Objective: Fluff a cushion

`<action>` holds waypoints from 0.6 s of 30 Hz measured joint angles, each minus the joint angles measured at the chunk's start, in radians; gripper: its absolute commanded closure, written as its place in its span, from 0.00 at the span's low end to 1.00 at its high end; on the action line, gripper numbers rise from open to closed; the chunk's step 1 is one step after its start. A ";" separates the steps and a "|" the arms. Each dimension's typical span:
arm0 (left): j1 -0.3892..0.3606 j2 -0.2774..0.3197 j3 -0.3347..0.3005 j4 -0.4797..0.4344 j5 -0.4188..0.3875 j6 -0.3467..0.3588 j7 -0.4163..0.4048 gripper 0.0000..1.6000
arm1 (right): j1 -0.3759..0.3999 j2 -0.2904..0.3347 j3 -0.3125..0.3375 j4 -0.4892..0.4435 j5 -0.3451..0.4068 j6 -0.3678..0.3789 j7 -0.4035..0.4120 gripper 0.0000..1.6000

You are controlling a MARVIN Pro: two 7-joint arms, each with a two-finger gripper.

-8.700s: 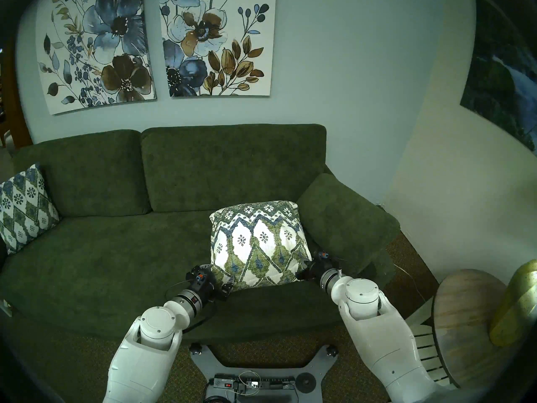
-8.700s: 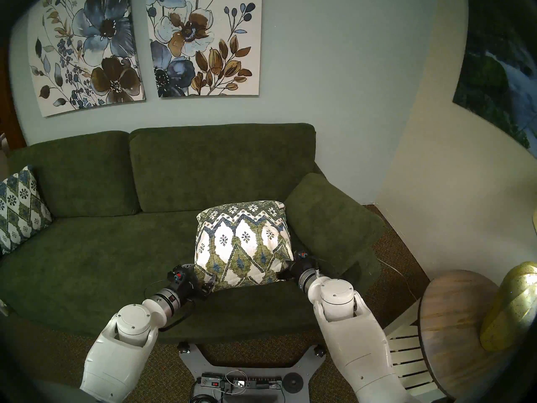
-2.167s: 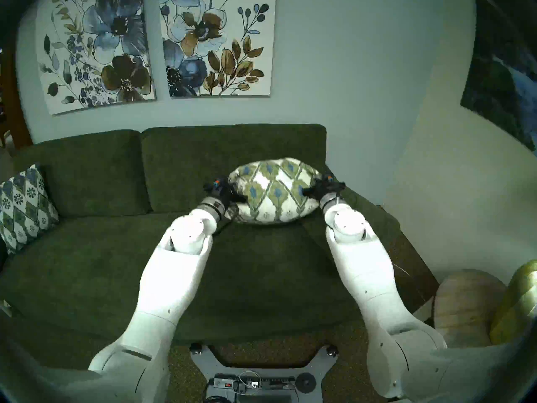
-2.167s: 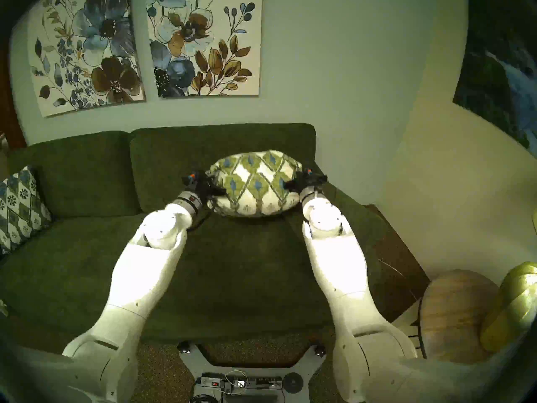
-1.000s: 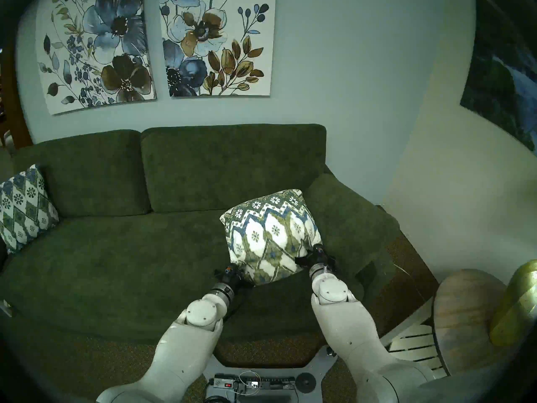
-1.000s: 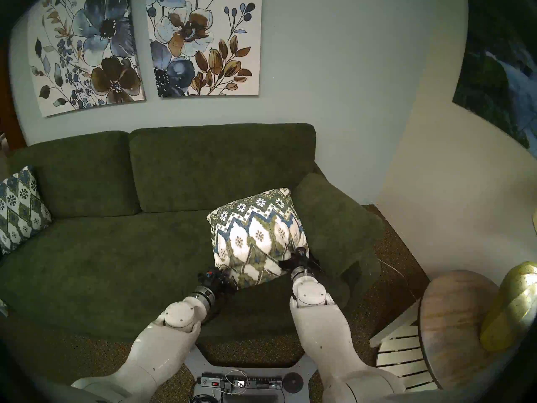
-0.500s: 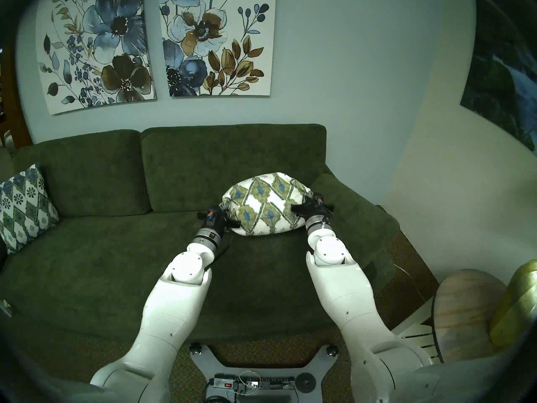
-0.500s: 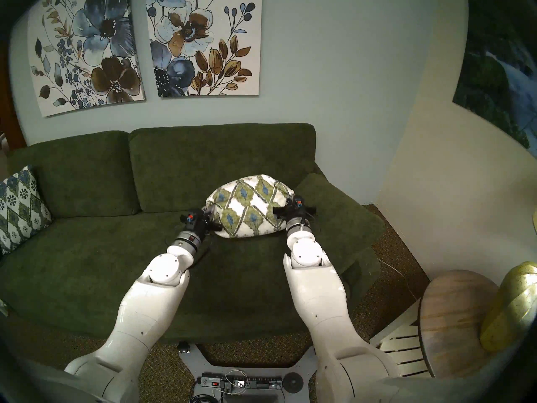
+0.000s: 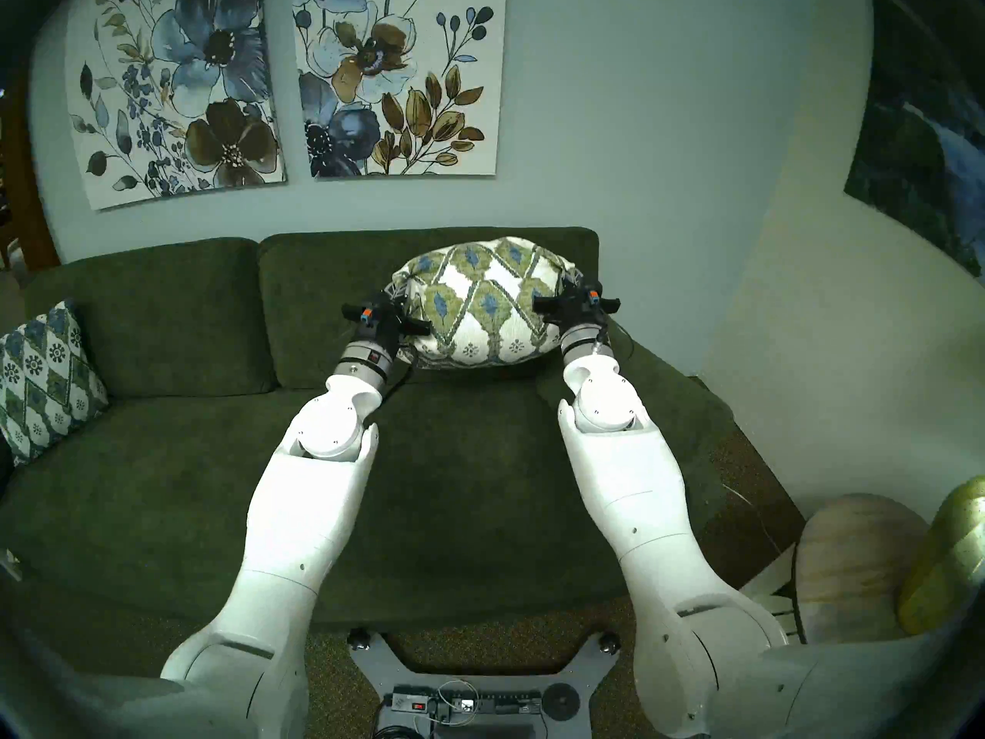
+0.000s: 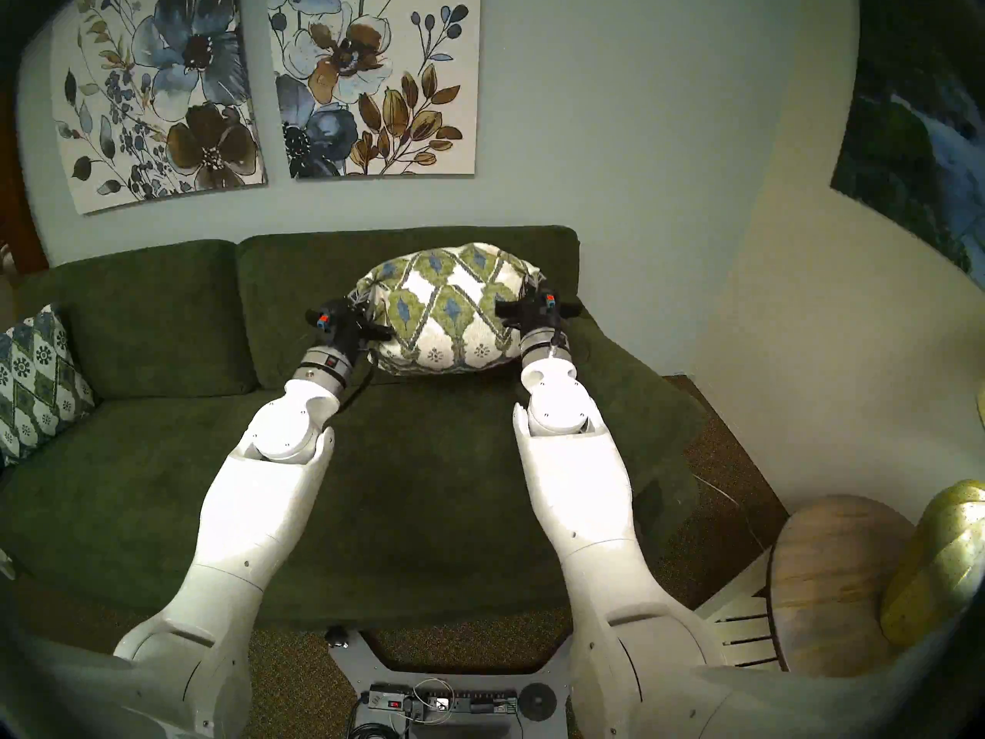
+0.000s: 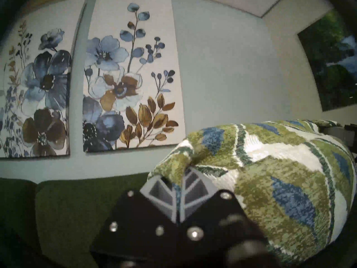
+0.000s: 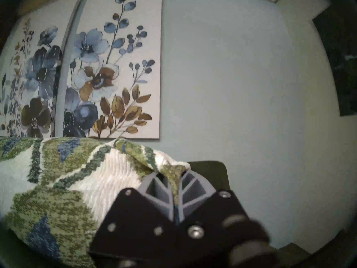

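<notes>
The cushion is cream with olive-green and blue diamonds. It hangs in the air in front of the sofa's right back cushion, bulging between my two arms. My left gripper is shut on its left corner, and in the left wrist view the grey fingers pinch the fabric. My right gripper is shut on its right corner, and the right wrist view shows fabric caught between the fingers. The cushion also shows in the head stereo right view.
A dark green sofa fills the middle. A smaller, bluer patterned cushion leans at its left end. The sofa's right armrest lies beside my right arm. A round wooden side table with a yellow-green object stands at right.
Both arms have stretched out and lifted the cushion up and back from just above the seat to level with the sofa back's top. A second ago it hung lower, near the foot of the sofa back.
</notes>
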 measured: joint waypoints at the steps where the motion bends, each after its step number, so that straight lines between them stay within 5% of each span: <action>1: -0.008 0.000 0.000 -0.011 0.001 -0.001 0.002 1.00 | 0.007 0.000 -0.001 -0.011 -0.004 -0.004 -0.001 1.00; 11: -0.052 -0.009 0.026 -0.050 0.104 -0.038 0.076 1.00 | 0.015 0.014 -0.023 -0.098 -0.065 -0.075 -0.036 1.00; 18: 0.011 -0.011 0.049 0.042 0.131 -0.041 0.089 1.00 | -0.059 0.041 -0.012 0.023 -0.061 -0.049 -0.038 1.00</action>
